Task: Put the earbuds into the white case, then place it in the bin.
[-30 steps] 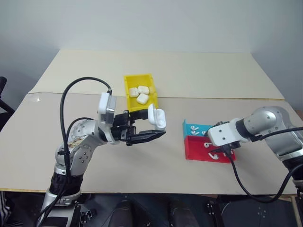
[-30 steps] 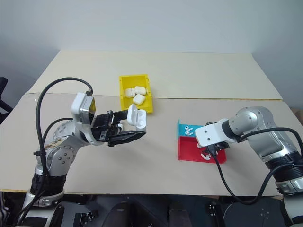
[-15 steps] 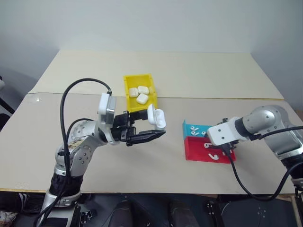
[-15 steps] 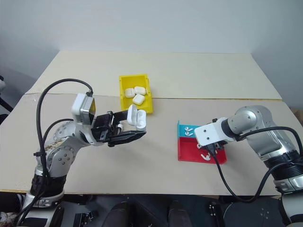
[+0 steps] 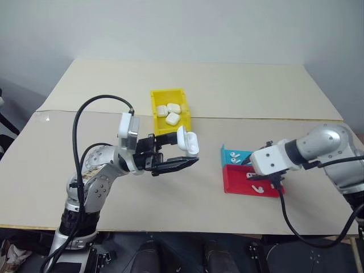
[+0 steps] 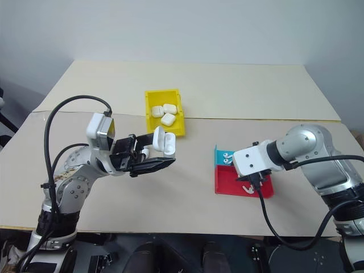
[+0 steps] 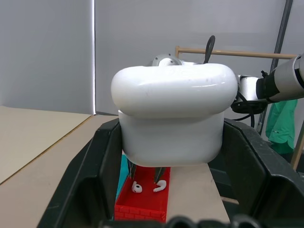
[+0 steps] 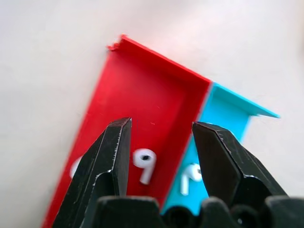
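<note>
The right gripper (image 8: 161, 156) hangs point-down over the shallow red plastic tray (image 8: 142, 95), its two black fingers parted with nothing between them. Directly beneath the gap lies one tiny glossy white stemmed earbud (image 8: 144, 166) on the red floor, its stem running roughly along the line of the fingers' reach; a second earbud (image 8: 187, 179) lies just beside it in the adjoining blue tray (image 8: 228, 111). This arm is much the nearer to the earbuds. Well apart, the left gripper (image 5: 181, 153) clasps the glossy white rounded case (image 5: 188, 141) above the table, with the small yellow plastic bin (image 5: 161, 122) just behind it.
</note>
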`<state>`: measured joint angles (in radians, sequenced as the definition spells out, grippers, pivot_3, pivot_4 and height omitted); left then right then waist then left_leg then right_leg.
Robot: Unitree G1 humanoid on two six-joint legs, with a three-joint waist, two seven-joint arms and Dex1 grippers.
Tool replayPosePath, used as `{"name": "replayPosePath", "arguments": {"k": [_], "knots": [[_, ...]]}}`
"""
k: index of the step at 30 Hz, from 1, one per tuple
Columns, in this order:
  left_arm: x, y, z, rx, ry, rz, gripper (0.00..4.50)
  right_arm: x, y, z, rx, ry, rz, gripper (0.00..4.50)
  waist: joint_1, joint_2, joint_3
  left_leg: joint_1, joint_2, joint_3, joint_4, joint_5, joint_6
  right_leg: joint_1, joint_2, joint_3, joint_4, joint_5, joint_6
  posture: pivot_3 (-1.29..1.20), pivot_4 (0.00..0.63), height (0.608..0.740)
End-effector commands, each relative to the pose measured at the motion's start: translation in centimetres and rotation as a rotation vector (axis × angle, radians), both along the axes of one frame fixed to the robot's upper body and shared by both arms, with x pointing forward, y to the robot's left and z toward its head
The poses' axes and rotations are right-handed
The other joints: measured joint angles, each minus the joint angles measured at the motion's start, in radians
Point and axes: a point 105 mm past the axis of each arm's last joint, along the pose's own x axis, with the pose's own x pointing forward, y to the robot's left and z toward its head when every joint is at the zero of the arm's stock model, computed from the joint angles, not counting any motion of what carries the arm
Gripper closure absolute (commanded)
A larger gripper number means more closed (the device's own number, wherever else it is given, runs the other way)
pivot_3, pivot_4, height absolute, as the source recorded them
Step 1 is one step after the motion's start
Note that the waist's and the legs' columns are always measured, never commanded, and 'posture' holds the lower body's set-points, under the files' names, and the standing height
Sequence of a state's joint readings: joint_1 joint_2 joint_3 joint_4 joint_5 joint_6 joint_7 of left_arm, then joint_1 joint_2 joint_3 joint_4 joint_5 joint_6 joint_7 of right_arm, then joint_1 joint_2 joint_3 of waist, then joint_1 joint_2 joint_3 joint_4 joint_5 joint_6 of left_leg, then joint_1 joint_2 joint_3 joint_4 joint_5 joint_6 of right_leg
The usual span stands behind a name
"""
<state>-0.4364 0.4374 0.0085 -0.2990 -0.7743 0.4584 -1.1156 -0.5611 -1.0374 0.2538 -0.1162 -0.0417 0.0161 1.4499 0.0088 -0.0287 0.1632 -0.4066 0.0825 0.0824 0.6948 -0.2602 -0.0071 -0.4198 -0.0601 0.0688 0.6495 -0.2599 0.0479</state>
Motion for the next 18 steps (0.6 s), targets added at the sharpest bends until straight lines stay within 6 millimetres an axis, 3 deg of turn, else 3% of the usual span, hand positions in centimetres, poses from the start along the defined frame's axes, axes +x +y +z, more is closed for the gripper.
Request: {"name": "replayPosePath", "arguments": {"k": [1, 8, 18], "knots": [[-0.6, -0.2, 1.0, -0.018, -0.055, -0.013, 1.7, 0.4, -1.0, -0.6, -0.066, -0.037, -0.016, 2.03, 0.0, 0.0, 0.0, 0.0, 0.0, 0.0, 0.0, 0.0, 0.0, 0.0, 0.0, 0.0, 0.0, 0.0, 0.0, 0.0, 0.15, 0.74], [-0.6, -0.1, 1.1, -0.014, -0.06, -0.006, 1.7, 1.5, -1.7, -1.3, -0.111, -0.073, -0.041, 2.03, -0.001, 0.0, 0.0, 0.0, 0.0, 0.0, 0.0, 0.0, 0.0, 0.0, 0.0, 0.0, 0.0, 0.0, 0.0, 0.0, 0.15, 0.74], [-0.7, -0.1, 1.1, -0.011, -0.059, -0.006, 1.7, 1.1, -1.6, -2.2, -0.124, -0.018, -0.047, 2.03, 0.0, 0.0, 0.0, 0.0, 0.0, 0.0, 0.0, 0.0, 0.0, 0.0, 0.0, 0.0, 0.0, 0.0, 0.0, 0.0, 0.15, 0.74]]}}
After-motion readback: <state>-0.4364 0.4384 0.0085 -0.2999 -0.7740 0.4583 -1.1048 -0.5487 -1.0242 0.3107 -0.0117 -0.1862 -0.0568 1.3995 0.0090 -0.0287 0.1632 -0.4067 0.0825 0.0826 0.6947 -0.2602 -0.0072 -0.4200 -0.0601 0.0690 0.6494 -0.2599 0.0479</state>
